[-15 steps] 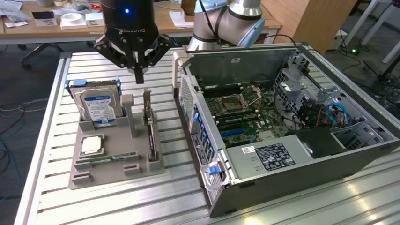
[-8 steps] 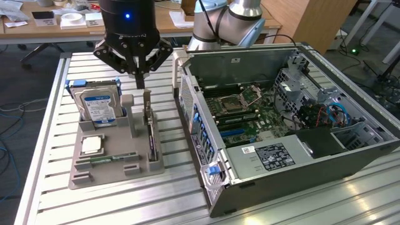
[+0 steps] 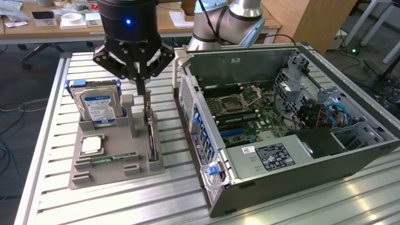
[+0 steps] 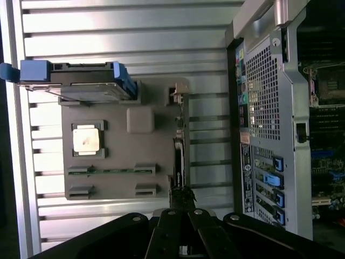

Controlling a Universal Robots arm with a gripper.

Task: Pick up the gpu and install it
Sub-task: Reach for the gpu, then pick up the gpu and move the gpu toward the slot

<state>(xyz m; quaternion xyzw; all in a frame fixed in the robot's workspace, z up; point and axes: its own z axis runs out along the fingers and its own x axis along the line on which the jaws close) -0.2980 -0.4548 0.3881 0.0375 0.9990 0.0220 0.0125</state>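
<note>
The gpu (image 3: 151,136) stands on edge in a slot along the exterior view's right side of the grey holder tray (image 3: 119,174), its silvery bracket (image 3: 147,107) at the far end. In the wrist view the gpu (image 4: 179,154) appears as a thin dark strip seen edge-on. My gripper (image 3: 141,89) hangs straight above it, shut, with its tips meeting in the air, clear of the bracket end. The tips do not pinch the card. The gripper (image 4: 181,198) overlaps one end of the card in the wrist view.
The holder tray (image 4: 141,159) also carries an upright hard drive (image 3: 97,105), a CPU chip (image 3: 92,144) and a green memory stick (image 3: 106,159). An open computer case (image 3: 281,122) lies at the exterior view's right, motherboard (image 3: 244,117) exposed. Both rest on a slatted metal table (image 3: 175,201).
</note>
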